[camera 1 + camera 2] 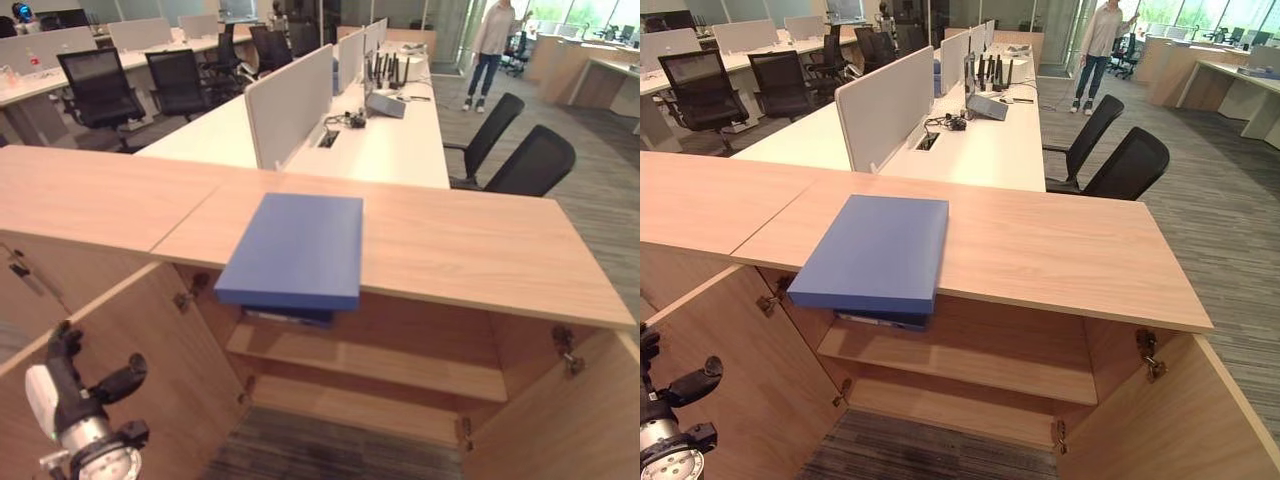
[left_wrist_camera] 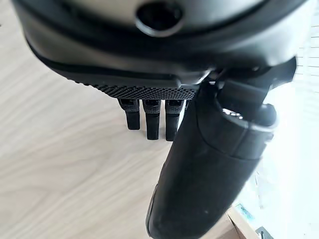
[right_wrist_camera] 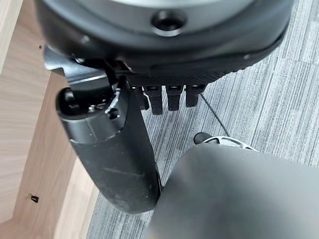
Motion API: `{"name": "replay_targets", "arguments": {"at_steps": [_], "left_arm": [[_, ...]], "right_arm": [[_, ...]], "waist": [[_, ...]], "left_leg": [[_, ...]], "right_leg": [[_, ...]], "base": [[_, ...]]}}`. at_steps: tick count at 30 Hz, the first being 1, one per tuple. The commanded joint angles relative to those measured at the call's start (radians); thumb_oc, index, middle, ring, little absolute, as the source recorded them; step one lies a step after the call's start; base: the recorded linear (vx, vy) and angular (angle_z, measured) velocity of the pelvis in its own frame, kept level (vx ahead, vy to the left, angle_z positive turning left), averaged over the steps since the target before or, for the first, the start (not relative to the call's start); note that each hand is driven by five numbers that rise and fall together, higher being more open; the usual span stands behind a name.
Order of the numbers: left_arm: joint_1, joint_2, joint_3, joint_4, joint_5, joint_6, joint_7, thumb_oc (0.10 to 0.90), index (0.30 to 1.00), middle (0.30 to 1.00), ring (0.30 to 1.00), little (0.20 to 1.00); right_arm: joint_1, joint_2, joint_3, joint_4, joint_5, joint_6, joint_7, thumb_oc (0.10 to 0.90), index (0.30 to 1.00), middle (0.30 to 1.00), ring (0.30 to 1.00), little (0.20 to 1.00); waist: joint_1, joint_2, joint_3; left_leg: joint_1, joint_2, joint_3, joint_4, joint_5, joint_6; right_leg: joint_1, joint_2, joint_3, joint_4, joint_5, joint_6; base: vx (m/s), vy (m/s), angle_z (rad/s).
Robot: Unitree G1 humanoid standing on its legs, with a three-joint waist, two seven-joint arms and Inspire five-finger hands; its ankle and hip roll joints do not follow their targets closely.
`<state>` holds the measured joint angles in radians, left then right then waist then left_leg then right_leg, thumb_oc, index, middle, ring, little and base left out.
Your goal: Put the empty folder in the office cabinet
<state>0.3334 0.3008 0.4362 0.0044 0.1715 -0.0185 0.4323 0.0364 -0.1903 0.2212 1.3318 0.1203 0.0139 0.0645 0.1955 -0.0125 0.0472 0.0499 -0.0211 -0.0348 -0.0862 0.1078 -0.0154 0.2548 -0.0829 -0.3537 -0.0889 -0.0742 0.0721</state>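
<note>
The left hand (image 1: 85, 400) is hanging low in front of the cabinet's open left door (image 1: 120, 360), fingers straight and loose, thumb standing out, holding nothing; its wrist view is showing pale wood grain just past the fingertips. The right hand (image 3: 149, 99) is pointing down over the grey carpet (image 3: 259, 94) beside the cabinet's right door (image 1: 1180, 410), fingers relaxed and empty too. Both doors are standing wide, so the shelf (image 1: 370, 365) inside the cabinet is looking ready to receive. Further back, the blue folder (image 1: 295, 250) is lying flat on the cabinet top (image 1: 480, 245), its near edge jutting over the opening, probably easy to grasp. Beyond the cabinet, desks (image 1: 390, 140) and black chairs (image 1: 530, 160) are stretching away.
</note>
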Motion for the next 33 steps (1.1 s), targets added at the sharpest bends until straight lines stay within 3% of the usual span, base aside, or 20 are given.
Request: {"name": "replay_targets", "arguments": {"at_steps": [1, 6, 7, 11, 20, 25, 33], "left_arm": [[-0.132, 0.131, 0.09, -0.199, 0.14, -0.081, 0.108, 0.8, 0.9, 0.9, 0.9, 0.9], [-0.18, 0.222, 0.093, -0.302, 0.259, -0.098, 0.111, 0.8, 0.9, 0.9, 0.9, 0.9], [-0.214, 0.246, 0.066, -0.364, 0.266, -0.131, 0.081, 0.8, 0.9, 0.9, 0.9, 0.9], [-0.268, 0.29, -0.024, -0.452, 0.214, -0.196, -0.007, 0.8, 0.9, 0.9, 0.9, 0.9], [-0.306, 0.34, -0.179, -0.556, 0.012, -0.268, -0.18, 0.8, 0.9, 0.9, 0.9, 0.9], [-0.307, 0.361, -0.24, -0.578, -0.09, -0.279, -0.258, 0.8, 0.9, 0.9, 0.9, 0.9], [-0.319, 0.439, -0.285, -0.613, -0.138, -0.282, -0.344, 0.8, 0.9, 0.9, 0.9, 0.9]], "right_arm": [[-0.037, 0.054, 0.083, 0.028, -0.041, 0.006, 0.028, 0.8, 0.9, 0.9, 0.9, 0.9], [-0.038, 0.057, 0.092, 0.031, -0.047, -0.003, 0.024, 0.8, 0.9, 0.9, 0.9, 0.9], [-0.039, 0.055, 0.096, 0.033, -0.047, -0.008, 0.025, 0.8, 0.9, 0.9, 0.9, 0.9], [-0.048, 0.055, 0.104, 0.034, -0.043, -0.012, 0.027, 0.8, 0.9, 0.9, 0.9, 0.9], [-0.065, 0.044, 0.098, 0.033, -0.028, -0.008, 0.034, 0.8, 0.9, 0.9, 0.9, 0.9], [-0.068, 0.041, 0.097, 0.038, -0.026, -0.003, 0.038, 0.8, 0.9, 0.9, 0.9, 0.9], [-0.073, 0.038, 0.101, 0.042, -0.029, 0.002, 0.051, 0.8, 0.9, 0.9, 0.9, 0.9]], "waist": [[-0.008, -0.02, 0.019], [-0.009, -0.023, 0.019], [-0.013, -0.023, 0.019], [-0.024, -0.021, 0.018], [-0.041, -0.012, 0.013], [-0.044, -0.008, 0.013], [-0.047, -0.005, 0.011]], "left_leg": [[0.061, -0.004, -0.023, -0.001, -0.171, -0.008], [0.059, -0.006, -0.024, -0.001, -0.169, -0.01], [0.06, -0.006, -0.025, -0.001, -0.169, -0.011], [0.064, -0.005, -0.023, -0.001, -0.174, -0.013], [0.062, -0.005, -0.023, -0.001, -0.168, -0.012], [0.064, -0.005, -0.027, -0.001, -0.169, -0.011], [0.072, -0.004, -0.026, -0.001, -0.173, -0.011]], "right_leg": [[-0.029, -0.009, -0.041, 0.002, 0.006, 0.016], [-0.03, -0.011, -0.044, 0.002, 0.009, 0.017], [-0.028, -0.011, -0.047, 0.002, 0.01, 0.017], [-0.024, -0.009, -0.047, 0.002, 0.006, 0.017], [-0.027, -0.008, -0.049, 0.002, 0.011, 0.019], [-0.025, -0.006, -0.05, 0.002, 0.009, 0.018], [-0.018, -0.007, -0.052, 0.002, 0.008, 0.02]], "base": [[0.0, -0.011, 0.07], [-0.01, -0.013, 0.07], [-0.01, -0.016, 0.05], [-0.01, -0.012, 0.06], [0.0, 0.0, 0.0], [0.0, 0.0, 0.0], [0.0, -0.001, 0.02]]}}
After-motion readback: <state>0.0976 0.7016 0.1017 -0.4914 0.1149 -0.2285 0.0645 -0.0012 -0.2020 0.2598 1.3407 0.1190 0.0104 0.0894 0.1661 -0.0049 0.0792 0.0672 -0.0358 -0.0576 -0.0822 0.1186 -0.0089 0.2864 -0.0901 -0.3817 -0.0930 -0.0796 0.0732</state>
